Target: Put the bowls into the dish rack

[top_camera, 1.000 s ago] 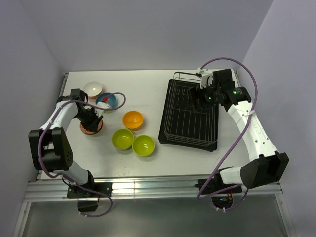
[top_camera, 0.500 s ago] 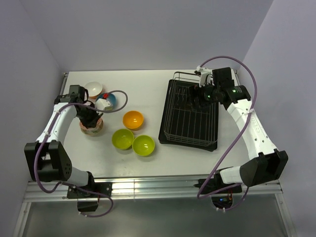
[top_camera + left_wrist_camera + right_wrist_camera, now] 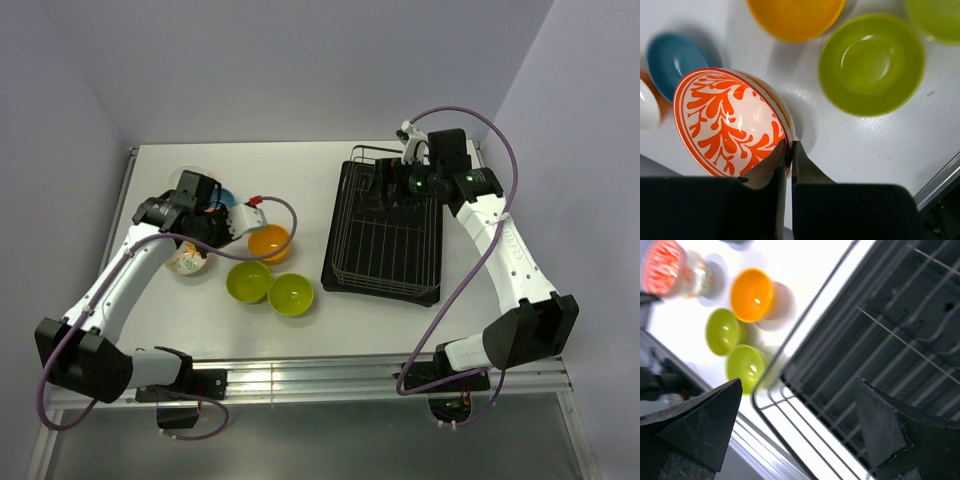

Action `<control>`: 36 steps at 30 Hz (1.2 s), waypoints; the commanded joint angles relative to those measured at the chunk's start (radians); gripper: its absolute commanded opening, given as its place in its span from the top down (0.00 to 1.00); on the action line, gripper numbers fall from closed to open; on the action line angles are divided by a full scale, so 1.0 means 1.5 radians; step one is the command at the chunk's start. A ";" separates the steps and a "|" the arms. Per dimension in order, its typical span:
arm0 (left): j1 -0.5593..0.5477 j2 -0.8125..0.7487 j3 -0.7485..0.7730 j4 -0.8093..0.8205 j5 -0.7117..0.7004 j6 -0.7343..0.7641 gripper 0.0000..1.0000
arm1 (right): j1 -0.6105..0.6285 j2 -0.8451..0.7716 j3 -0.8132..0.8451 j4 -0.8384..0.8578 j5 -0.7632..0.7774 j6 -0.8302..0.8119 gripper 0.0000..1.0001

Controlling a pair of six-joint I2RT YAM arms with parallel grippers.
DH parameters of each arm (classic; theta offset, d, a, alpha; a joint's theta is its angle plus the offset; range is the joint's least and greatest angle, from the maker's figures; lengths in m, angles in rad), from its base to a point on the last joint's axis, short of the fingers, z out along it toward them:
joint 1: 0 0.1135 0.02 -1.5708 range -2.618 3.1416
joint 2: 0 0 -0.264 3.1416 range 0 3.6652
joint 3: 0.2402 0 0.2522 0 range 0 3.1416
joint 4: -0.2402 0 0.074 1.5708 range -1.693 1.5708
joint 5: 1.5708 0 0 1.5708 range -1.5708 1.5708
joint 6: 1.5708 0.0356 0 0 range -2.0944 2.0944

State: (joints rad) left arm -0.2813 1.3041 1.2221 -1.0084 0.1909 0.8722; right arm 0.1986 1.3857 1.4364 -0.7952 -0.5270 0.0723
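Observation:
My left gripper (image 3: 789, 150) is shut on the rim of a cream bowl with an orange-red pattern inside (image 3: 730, 120), which is tilted above the table at the left (image 3: 186, 260). On the table sit an orange bowl (image 3: 269, 242), two lime green bowls (image 3: 249, 281) (image 3: 290, 293), a blue bowl (image 3: 672, 60) and a white bowl (image 3: 186, 180), the last two partly hidden by my left arm. The black wire dish rack (image 3: 385, 240) stands at the right with no bowl in it. Over its far end, my right gripper (image 3: 382, 197) hangs open and holds nothing.
The left arm's purple cable (image 3: 270, 205) loops over the bowls. Beyond the rack's near wire rim (image 3: 790, 405), the right wrist view shows the table's front metal edge. Grey walls close in on both sides.
The left gripper has closed on the patterned bowl's rim, tipped it up and swung right over the blue bowl. The right gripper has shifted slightly left and back over the rack, still open.

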 commanded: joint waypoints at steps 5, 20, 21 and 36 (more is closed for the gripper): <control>-0.209 -0.038 0.063 0.066 -0.116 -0.048 1.00 | 0.013 0.032 0.052 0.068 -0.089 0.107 0.01; -0.454 -0.019 0.068 0.175 -0.232 -0.030 1.00 | 0.072 0.058 -0.026 0.140 -0.248 0.259 0.00; -0.455 -0.020 0.075 0.182 -0.233 -0.032 1.00 | 0.078 0.058 -0.025 0.146 -0.249 0.269 0.00; -0.470 -0.026 0.137 0.220 -0.213 -0.063 1.00 | 0.120 0.090 -0.033 0.236 -0.354 0.397 0.00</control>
State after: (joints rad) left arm -0.9737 1.2877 1.3823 -0.7612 -0.1261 0.7910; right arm 0.3740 1.5249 1.3964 -0.5419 -0.9844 0.5972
